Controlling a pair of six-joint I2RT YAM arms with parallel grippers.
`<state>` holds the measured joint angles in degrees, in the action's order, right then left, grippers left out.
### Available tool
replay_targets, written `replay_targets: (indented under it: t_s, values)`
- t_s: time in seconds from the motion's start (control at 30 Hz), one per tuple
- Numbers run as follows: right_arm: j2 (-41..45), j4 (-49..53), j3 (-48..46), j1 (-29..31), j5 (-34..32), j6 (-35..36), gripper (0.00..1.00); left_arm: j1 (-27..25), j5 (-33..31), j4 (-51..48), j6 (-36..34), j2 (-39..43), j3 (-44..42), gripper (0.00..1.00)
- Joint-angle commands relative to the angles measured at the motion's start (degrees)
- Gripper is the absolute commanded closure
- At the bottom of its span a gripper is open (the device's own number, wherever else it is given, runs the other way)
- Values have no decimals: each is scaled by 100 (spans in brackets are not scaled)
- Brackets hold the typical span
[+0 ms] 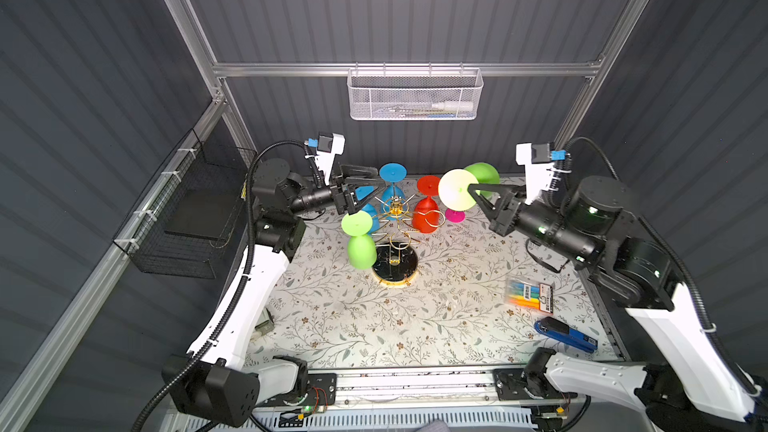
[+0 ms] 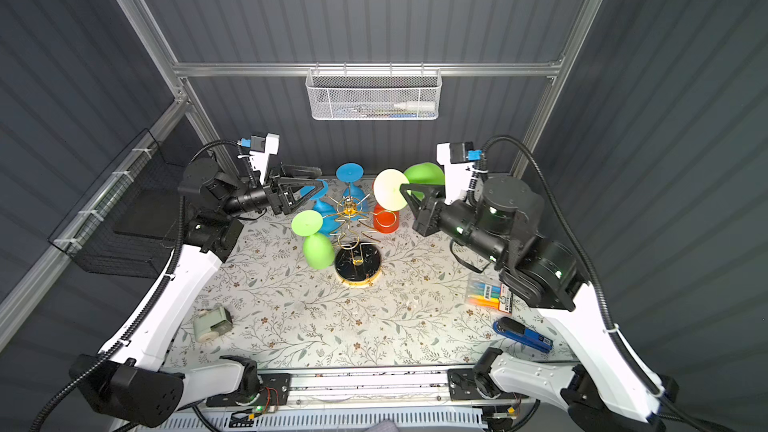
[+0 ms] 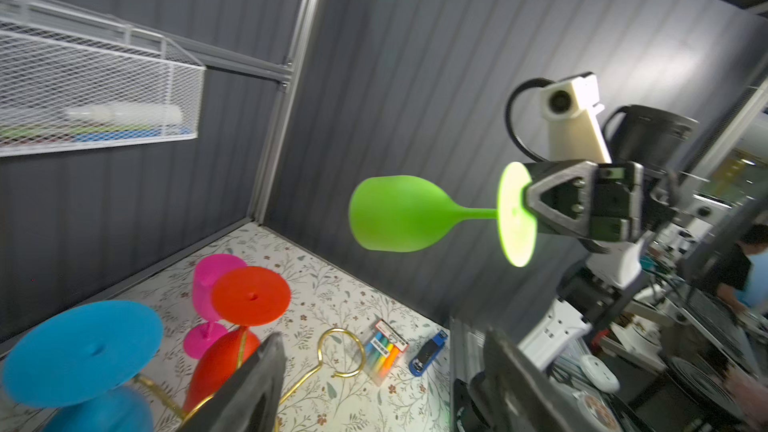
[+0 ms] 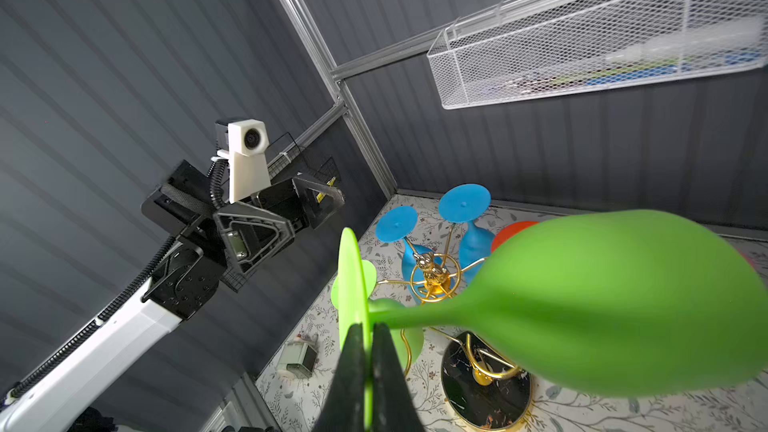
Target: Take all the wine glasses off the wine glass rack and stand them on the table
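Green wine glass [image 3: 399,214] in right gripper [image 3: 527,201]

Green wine glass [image 3: 399,214] sideways, off rack [image 1: 405,268]

I see both arms built alike: white shells on the long links of the left arm [image 1: 262,284] and right arm [image 1: 673,338], with black joints nearer the jaws. The jaws are black open triangles. Just behind them sits a white camera [image 1: 330,145] with a blue plug [image 1: 312,142]. A black ribbed cable [image 1: 282,142] runs back from it, held by white ties. Green lights [image 1: 590,210] dot the right joints.
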<state>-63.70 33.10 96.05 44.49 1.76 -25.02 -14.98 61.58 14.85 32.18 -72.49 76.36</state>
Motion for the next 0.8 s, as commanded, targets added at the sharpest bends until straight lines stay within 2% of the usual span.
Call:
replay_targets:
  t_s: [0.0, 0.43, 0.63, 0.73, 0.77]
  values:
    - [-337, -97, 383, -45, 485, 486, 100, -91, 944, 783, 538, -86, 341, 24]
    - [-950, -718, 649, -228, 1519, 436, 100, -434, 1109, 685, 512, -465, 673, 25]
    - [-1102, -900, 617, -230, 1689, 336, 100, -548, 1118, 689, 489, -572, 761, 26]
    - [-1196, -997, 617, -223, 1689, 280, 100, -626, 1134, 682, 489, -613, 784, 28]
    - [-1230, -1025, 623, -230, 1880, 270, 100, -646, 1143, 683, 486, -623, 801, 30]
